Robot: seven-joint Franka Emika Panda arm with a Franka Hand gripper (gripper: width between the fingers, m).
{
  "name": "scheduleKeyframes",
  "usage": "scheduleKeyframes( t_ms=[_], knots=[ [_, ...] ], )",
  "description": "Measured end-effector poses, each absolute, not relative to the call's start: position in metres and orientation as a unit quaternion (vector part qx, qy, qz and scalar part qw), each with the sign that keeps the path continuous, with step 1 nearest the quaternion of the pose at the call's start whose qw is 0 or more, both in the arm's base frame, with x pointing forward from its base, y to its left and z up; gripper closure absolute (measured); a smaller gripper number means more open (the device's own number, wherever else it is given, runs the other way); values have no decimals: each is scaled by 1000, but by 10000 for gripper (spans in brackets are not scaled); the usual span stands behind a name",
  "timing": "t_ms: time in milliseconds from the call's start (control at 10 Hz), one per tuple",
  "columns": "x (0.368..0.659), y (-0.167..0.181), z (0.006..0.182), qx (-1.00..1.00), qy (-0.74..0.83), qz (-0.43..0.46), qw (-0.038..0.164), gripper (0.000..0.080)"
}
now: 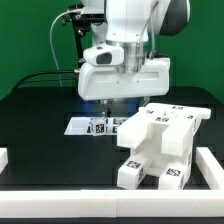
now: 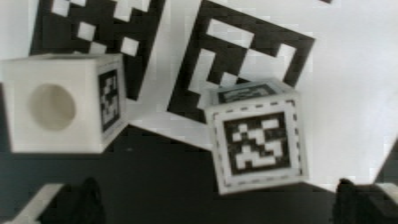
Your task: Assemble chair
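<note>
Exterior view: our gripper (image 1: 108,104) hangs wide open, empty, above two small tagged blocks (image 1: 100,127) at frame centre. Pickup looks next: we descend, straddle one, close.

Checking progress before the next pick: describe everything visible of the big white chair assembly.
The chair assembly is chunky matte white plastic: a broad slab on top, blocky bars stepping down toward the camera. Small black-and-white square tags sit on its top and front faces. It rests on the black table, at the exterior view's right, beside the low white border rail; whether they touch cannot be told. Nothing grips it.
</note>
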State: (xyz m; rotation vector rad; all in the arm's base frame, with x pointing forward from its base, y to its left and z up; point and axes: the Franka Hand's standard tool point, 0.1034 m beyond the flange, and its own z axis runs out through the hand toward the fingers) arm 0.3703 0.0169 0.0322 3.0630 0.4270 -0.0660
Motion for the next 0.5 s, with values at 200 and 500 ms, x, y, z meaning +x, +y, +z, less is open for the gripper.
scheduleKeyframes(
  t_ms=[200,500],
  knots=[
    [366,18,22,990,136,-25,32,151],
    [364,26,17,991,129,-24,36,151]
  ],
)
